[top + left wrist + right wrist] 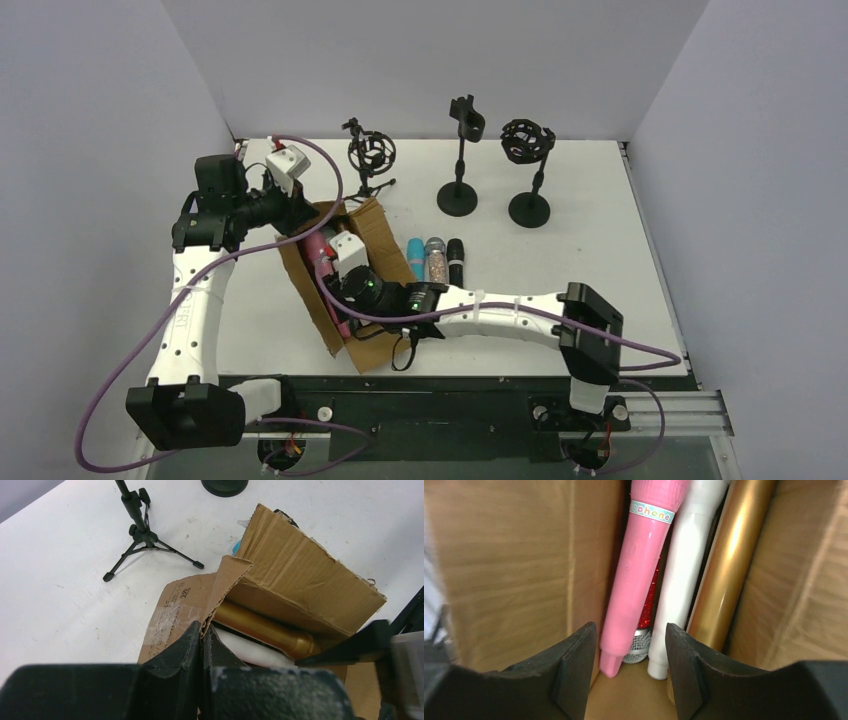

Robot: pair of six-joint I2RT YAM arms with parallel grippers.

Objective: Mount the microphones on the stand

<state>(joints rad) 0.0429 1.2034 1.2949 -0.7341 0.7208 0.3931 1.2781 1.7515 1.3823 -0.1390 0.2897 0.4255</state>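
From above, the right arm reaches into the cardboard box (372,225), with three microphones (436,260) lying on the table beside it. At the left wrist, the left gripper (202,631), nearly closed, pinches the box's flap edge above a golden microphone (265,627). At the right wrist, the right gripper (631,647) is spread and empty, straddling the pink microphone (636,570) at its end.

A pink microphone (634,580), white microphone (681,580) and gold microphone (729,565) sit in a brown box (514,570).
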